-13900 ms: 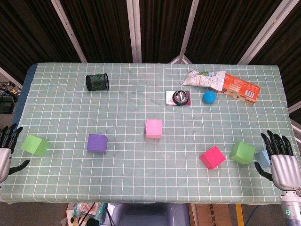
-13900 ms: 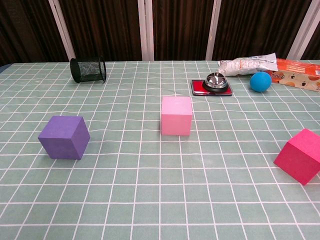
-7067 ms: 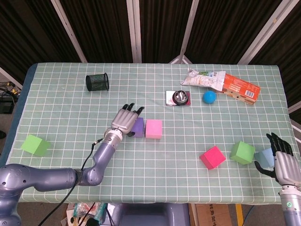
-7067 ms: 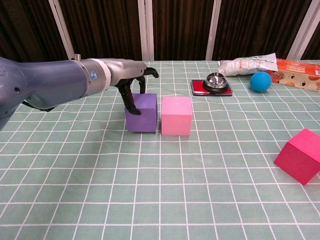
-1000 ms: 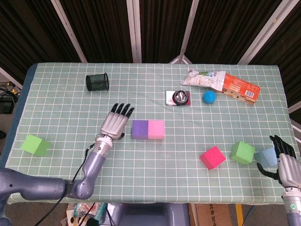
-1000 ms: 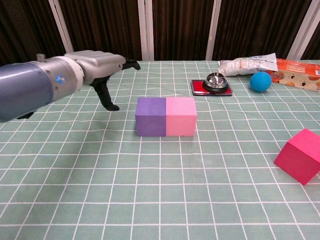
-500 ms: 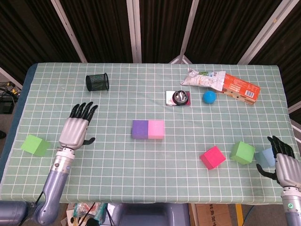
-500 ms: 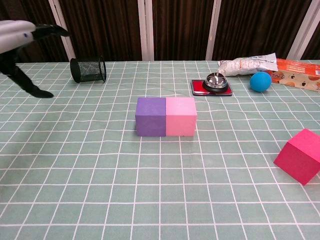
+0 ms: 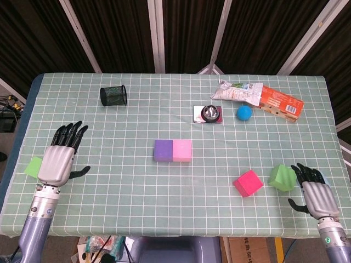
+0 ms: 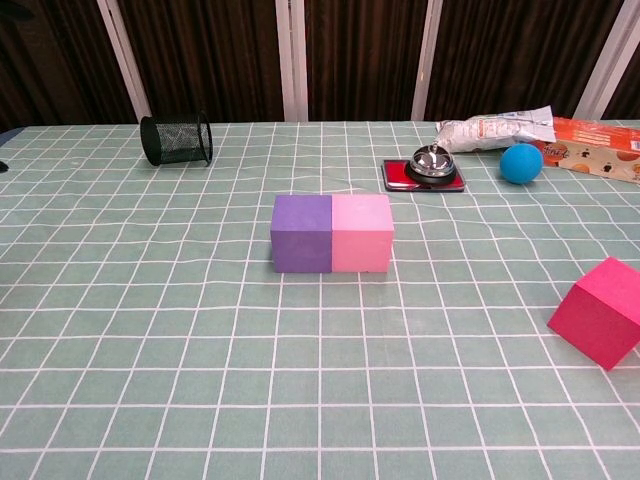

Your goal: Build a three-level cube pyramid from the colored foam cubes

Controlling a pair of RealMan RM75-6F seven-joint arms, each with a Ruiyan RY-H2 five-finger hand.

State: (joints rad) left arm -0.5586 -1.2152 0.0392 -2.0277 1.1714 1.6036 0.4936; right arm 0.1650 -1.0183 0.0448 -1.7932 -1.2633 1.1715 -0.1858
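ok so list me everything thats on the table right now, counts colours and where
purple cube: 1, purple, table centre, touching the pink cube's left side
pink cube: 1, pale pink, table centre
magenta cube: 1, magenta, front right
green cubes: 2, green, one front right, one at the left edge partly behind the left hand
mesh cup: 1, black, back left, on its side
bell: 1, silver on a red and black base, back centre-right
ball: 1, blue, right of the bell
snack packs: 2, white and orange, back right
left hand: open, left edge
right hand: open, front right
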